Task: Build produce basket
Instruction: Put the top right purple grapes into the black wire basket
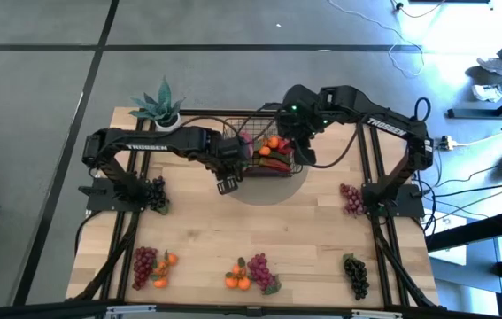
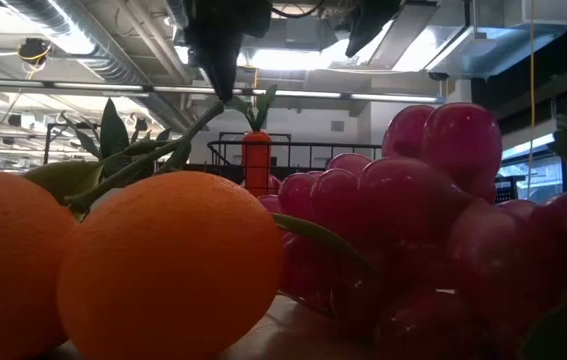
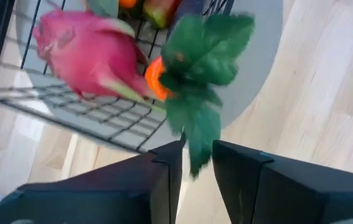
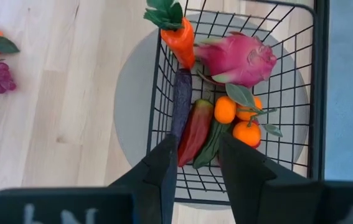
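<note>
The black wire basket (image 4: 156, 93) stands on a round grey mat (image 4: 132, 112) at the table's middle. In it lie a carrot (image 4: 179, 40), a pink dragon fruit (image 4: 238, 59), a dark eggplant (image 4: 181, 102), a red pepper (image 4: 195, 130) and small oranges (image 4: 235, 121). The carrot stands leaves-up against the basket's wall (image 2: 255, 160). My left gripper (image 3: 198, 165) is open at the basket's near left side (image 1: 226, 184), with the carrot's green leaves (image 3: 201, 62) just before it. My right gripper (image 4: 198, 149) hovers open above the basket's right side (image 1: 302, 152), nothing between its fingers. My left gripper has the lowest tip of the carrot's leaves (image 3: 195, 158) reaching into the gap between its two fingertips. Whether either finger touches the leaf, I cannot tell. The carrot stands in the basket.
A spiky potted plant (image 1: 160, 108) stands at the far left. Grape bunches and oranges lie along the near edge (image 1: 153, 266) (image 1: 252, 273) (image 1: 355, 275) and beside both arm bases (image 1: 351, 199) (image 1: 156, 195). Oranges (image 2: 163, 270) and red grapes (image 2: 433, 230) fill the low view.
</note>
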You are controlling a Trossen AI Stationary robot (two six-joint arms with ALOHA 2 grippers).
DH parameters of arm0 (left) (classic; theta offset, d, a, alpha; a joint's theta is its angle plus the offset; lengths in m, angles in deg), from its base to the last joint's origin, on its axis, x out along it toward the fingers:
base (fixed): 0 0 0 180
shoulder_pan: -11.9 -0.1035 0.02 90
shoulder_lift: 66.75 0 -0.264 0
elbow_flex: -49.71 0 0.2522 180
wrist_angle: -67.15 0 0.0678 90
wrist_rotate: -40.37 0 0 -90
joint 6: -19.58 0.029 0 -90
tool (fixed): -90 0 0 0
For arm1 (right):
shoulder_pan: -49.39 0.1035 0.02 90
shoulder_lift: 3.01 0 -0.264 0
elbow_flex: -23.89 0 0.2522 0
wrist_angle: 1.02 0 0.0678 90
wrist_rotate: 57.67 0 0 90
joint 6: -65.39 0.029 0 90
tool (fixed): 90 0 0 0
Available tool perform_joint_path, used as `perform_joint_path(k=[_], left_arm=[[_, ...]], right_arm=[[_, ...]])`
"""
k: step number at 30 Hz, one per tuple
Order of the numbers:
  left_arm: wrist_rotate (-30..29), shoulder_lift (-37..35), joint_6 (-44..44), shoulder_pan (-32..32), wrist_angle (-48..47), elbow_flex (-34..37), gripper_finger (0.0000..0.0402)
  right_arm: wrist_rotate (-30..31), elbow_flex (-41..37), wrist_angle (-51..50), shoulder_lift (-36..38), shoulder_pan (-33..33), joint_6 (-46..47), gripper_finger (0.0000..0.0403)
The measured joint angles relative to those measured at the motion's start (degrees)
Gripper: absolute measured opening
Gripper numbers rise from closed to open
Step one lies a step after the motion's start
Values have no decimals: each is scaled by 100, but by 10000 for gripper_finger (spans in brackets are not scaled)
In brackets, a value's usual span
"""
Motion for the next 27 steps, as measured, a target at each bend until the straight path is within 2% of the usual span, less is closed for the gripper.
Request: perform_joint_path(k=[15, 22, 27], left_arm=[[-405, -771, -197, 9, -163, -4, 78], [-936, -1314, -595, 136, -419, 7, 78], [-1093, -1704, -866, 358, -339, 1, 78]], right_arm=[[-17, 0, -218, 405, 43, 95, 107], [-46, 2, -712, 839, 222, 659, 107], [-45, -188, -1243, 1240, 431, 1234, 107]])
